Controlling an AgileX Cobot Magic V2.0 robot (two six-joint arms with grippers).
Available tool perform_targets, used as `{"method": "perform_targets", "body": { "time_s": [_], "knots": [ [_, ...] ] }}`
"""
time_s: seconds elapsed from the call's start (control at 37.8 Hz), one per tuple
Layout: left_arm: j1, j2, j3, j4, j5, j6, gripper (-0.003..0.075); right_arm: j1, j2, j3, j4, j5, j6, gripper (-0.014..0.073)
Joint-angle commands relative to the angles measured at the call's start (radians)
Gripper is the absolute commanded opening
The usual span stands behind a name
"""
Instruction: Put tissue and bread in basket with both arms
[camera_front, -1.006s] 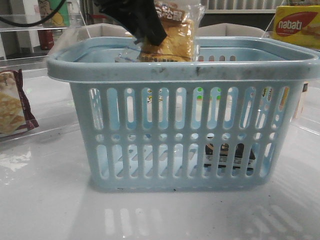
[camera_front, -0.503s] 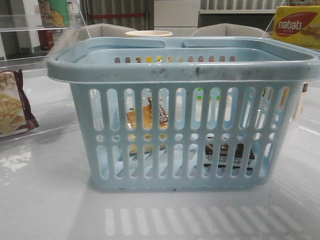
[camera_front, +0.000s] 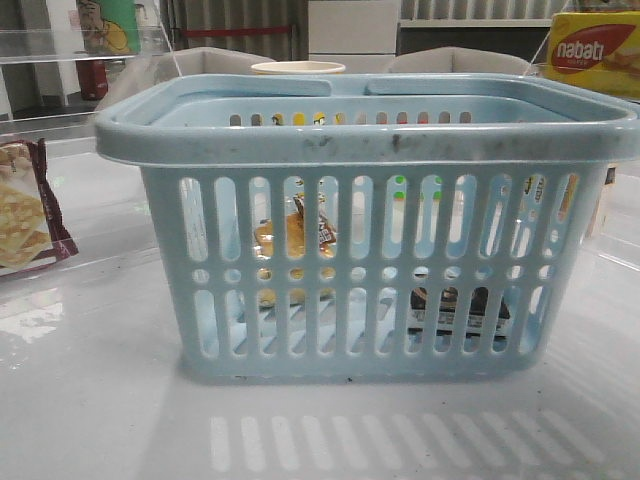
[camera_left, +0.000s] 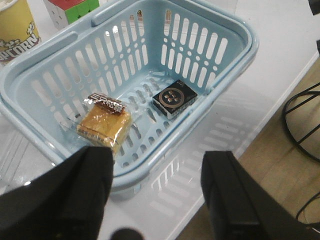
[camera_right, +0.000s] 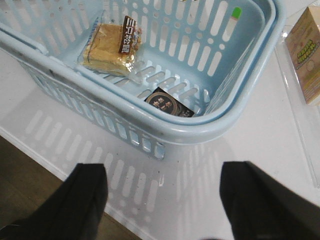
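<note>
The light-blue basket stands in the middle of the white table. On its floor lies the golden bread in a clear wrapper, also seen through the slots as bread and from the right wrist as bread. Beside it lies the dark tissue pack, seen low right as tissue and as tissue. My left gripper is open above the basket's side, holding nothing. My right gripper is open over the table outside the basket. Neither arm shows in the front view.
A maroon-edged cracker packet lies at the left. A yellow nabati box stands at the back right. A popcorn cup and a colour cube sit beyond the basket. A carton stands near the basket. The table edge is close.
One second ago a dark gripper held the bread above the basket rim. The bread has since dropped to the basket floor, and the gripper has left the front view.
</note>
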Motion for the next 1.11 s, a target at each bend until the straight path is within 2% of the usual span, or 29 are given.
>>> {"method": "perform_targets", "body": {
  "time_s": [0.0,0.13,0.32,0.5,0.58,0.79,0.85,0.87,0.93,1.09],
  "knots": [
    [-0.008,-0.096,0.047,-0.027,-0.058,0.001,0.0456,-0.001,-0.005,-0.028,-0.011,-0.064,-0.009,0.0576],
    [-0.006,-0.21,0.153,-0.018,-0.058,-0.013,0.0455,-0.001,-0.005,-0.028,-0.011,-0.064,-0.009,0.0576],
    [-0.003,-0.298,0.25,0.205,-0.053,-0.305,0.0456,-0.001,-0.005,-0.028,-0.011,-0.064,-0.009,0.0576],
    [-0.003,-0.3,0.263,0.227,-0.058,-0.31,0.0453,-0.001,-0.002,-0.027,-0.011,-0.061,-0.009,0.0572],
    [-0.003,-0.3,0.263,0.227,-0.058,-0.31,0.041,-0.001,-0.002,-0.027,-0.011,-0.053,-0.009,0.0493],
    [-0.003,-0.3,0.265,0.229,-0.059,-0.31,0.0137,-0.001,-0.002,-0.027,-0.011,-0.047,-0.009,0.0132],
    [-0.003,-0.3,0.265,0.229,-0.059,-0.31,0.0087,-0.001,-0.002,-0.027,-0.011,-0.045,-0.009,0.0076],
    [-0.003,-0.3,0.265,0.229,-0.059,-0.31,0.0093,-0.001,-0.002,-0.027,-0.011,-0.046,-0.009,0.005],
    [-0.003,-0.3,0.265,0.229,-0.059,-0.31,0.0091,-0.001,-0.002,-0.027,-0.011,-0.045,-0.009,0.0026],
    [-0.003,-0.3,0.265,0.229,-0.059,-0.31,0.0091,-0.001,-0.002,-0.027,-0.011,-0.041,-0.009,0.0029]
  ]
}}
